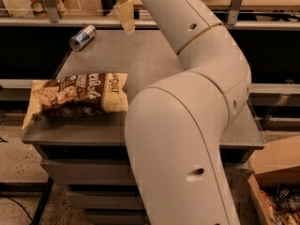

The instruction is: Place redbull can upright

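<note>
The redbull can (82, 37) lies on its side at the far left corner of the grey table (154, 64), its shiny silver top facing the front left. My gripper (125, 16) hangs above the table's far edge, to the right of the can and apart from it. It holds nothing that I can see. My big white arm (187, 125) fills the middle and right of the view and hides the right part of the table.
A brown and cream snack bag (77, 95) lies flat at the table's front left. Shelves with goods run behind the table. A cardboard box (276, 182) stands on the floor at the lower right.
</note>
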Motion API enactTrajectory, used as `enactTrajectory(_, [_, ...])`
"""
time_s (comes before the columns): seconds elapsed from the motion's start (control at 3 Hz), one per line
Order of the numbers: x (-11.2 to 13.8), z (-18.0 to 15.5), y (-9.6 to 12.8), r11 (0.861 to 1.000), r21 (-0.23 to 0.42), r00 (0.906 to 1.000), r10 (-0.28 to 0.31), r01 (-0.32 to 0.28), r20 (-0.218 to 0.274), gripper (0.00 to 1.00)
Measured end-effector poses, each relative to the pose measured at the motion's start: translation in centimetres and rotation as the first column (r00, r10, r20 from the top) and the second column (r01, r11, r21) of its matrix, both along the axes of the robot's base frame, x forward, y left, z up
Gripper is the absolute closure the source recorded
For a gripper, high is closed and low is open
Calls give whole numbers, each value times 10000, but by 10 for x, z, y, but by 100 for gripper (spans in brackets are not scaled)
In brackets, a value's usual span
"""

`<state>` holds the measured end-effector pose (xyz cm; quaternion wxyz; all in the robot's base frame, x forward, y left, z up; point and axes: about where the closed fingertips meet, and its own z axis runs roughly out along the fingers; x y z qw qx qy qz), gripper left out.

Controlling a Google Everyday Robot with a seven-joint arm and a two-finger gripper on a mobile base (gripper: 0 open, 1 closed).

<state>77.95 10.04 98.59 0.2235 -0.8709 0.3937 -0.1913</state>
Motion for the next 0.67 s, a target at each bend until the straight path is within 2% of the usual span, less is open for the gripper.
enactTrajectory(0.33, [15,-9,15,9984,171,9983,532,-536,222,0])
enactTrajectory(0.67, [35,-18,37,9917,119,9892,1271,-1283,730,0])
